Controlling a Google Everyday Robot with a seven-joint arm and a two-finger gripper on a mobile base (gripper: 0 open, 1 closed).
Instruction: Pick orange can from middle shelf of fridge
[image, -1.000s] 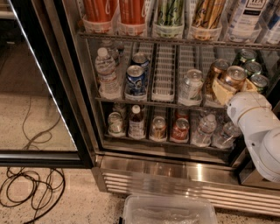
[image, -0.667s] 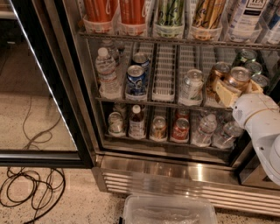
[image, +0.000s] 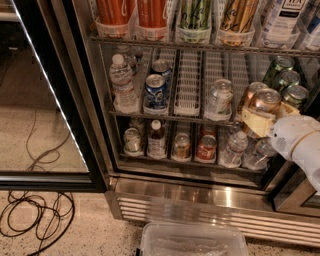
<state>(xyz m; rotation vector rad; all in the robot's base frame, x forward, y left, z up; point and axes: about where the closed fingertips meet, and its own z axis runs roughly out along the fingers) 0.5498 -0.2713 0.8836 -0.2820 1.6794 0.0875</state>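
Observation:
The fridge (image: 200, 205) stands open, with its black-framed glass door (image: 45, 100) swung to the left. At the right of the middle shelf (image: 170, 116) are two copper-orange cans. My gripper (image: 269, 116) is at the shelf's right front, its cream fingers (image: 256, 122) set either side of the front orange can (image: 265, 100) and shut on it. The can is held just past the shelf's front edge, tipped slightly forward. The second orange can (image: 248, 93) stands just behind and to the left. My white arm (image: 300, 142) comes in from the right.
The middle shelf also holds a water bottle (image: 122, 82), a blue can (image: 156, 90), a silver can (image: 220, 95) and green cans (image: 285, 75). Tall cans in cups (image: 150, 12) stand above, small bottles and cans (image: 182, 145) below. A clear plastic bin (image: 195, 242) and cables (image: 35, 220) lie on the floor.
My gripper and arm have shifted slightly out from the shelf, and the front orange can has come a little forward with them.

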